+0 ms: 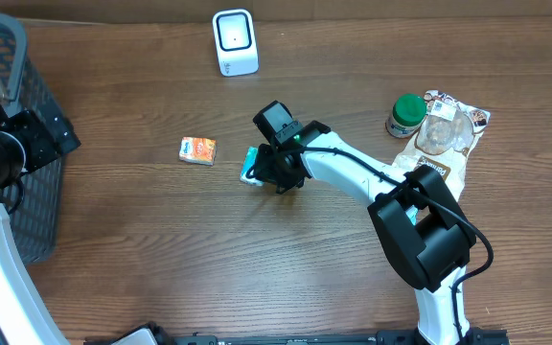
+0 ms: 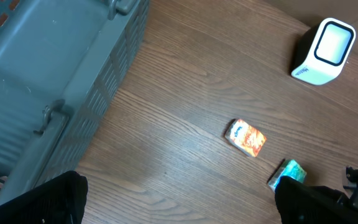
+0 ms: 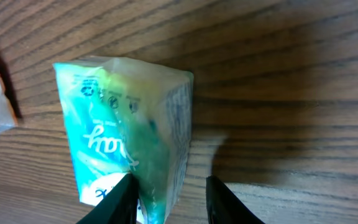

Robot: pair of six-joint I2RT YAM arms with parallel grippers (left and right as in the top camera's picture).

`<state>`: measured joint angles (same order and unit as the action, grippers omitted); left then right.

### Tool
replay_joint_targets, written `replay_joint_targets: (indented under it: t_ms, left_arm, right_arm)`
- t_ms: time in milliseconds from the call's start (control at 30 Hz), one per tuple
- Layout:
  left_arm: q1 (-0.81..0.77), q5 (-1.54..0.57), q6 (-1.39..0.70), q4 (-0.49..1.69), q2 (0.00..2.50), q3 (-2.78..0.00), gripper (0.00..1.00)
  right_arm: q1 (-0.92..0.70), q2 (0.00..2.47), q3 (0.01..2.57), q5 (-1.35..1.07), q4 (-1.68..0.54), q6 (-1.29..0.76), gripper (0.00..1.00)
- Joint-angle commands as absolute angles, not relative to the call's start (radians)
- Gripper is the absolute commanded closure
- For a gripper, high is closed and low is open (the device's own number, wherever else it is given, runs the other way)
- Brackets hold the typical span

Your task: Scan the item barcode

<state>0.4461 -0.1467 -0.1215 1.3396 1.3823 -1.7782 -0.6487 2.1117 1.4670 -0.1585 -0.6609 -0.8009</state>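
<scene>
A small teal packet (image 1: 250, 165) lies on the wooden table near the middle, also seen in the left wrist view (image 2: 289, 172). My right gripper (image 1: 274, 175) is down over it. In the right wrist view the packet (image 3: 123, 124) lies flat at the jaws of this gripper (image 3: 169, 186). The left finger is over its top face and the right finger stands a little apart from it, so the jaws are open but not around it. The white scanner (image 1: 235, 41) stands at the back of the table. My left gripper (image 2: 182, 208) hangs wide open and empty over the basket's edge.
A small orange packet (image 1: 198, 150) lies left of the teal one. A grey basket (image 1: 8, 57) fills the left side. At the right are a green-lidded jar (image 1: 407, 114) and a clear bagged item (image 1: 448, 129).
</scene>
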Motion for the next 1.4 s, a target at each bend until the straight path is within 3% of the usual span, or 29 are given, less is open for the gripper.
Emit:
replay_joint_targets:
  t_ms: [0, 167, 367, 600, 833, 867, 933, 1067, 1233, 1367]
  left_arm:
    - [0.45, -0.157, -0.128, 1.338, 1.386, -1.787, 0.01]
    - [0.45, -0.157, -0.128, 1.338, 1.386, -1.787, 0.0]
    - [0.45, -0.157, -0.128, 1.338, 1.386, -1.787, 0.01]
    - [0.45, -0.157, -0.128, 1.338, 1.386, -1.787, 0.0]
    - [0.45, -0.157, -0.128, 1.338, 1.386, -1.787, 0.01]
    - [0.45, -0.157, -0.128, 1.338, 1.386, -1.787, 0.01]
    - [0.45, -0.157, -0.128, 1.338, 1.386, -1.787, 0.0]
    - [0.45, -0.157, -0.128, 1.338, 1.386, -1.787, 0.0]
    - [0.45, -0.157, -0.128, 1.338, 1.386, -1.787, 0.0]
    - [0.45, -0.157, -0.128, 1.338, 1.386, -1.787, 0.0]
  right_arm:
    - [-0.654, 2.09, 1.42, -0.135, -0.621, -0.817, 0.68]
    - [-0.659, 2.09, 1.38, -0.135, -0.577, -0.823, 0.75]
    - [-0.659, 2.09, 1.382, -0.194, -0.581, -0.764, 0.96]
    - [-0.607, 2.089, 1.479, -0.361, -0.683, -0.36, 0.96]
    - [-0.582, 2.089, 1.586, -0.164, -0.848, 0.053, 0.96]
    - [-0.582, 2.089, 1.586, -0.131, -0.848, 0.083, 0.94]
    - [-0.582, 2.089, 1.585, -0.085, -0.852, 0.124, 0.6]
    - [-0.575, 2.089, 1.585, -0.077, -0.85, 0.12, 0.37]
    - [-0.519, 2.089, 1.585, -0.176, -0.848, -0.129, 0.34]
    - [-0.472, 2.089, 1.572, -0.365, -0.863, -0.455, 0.34]
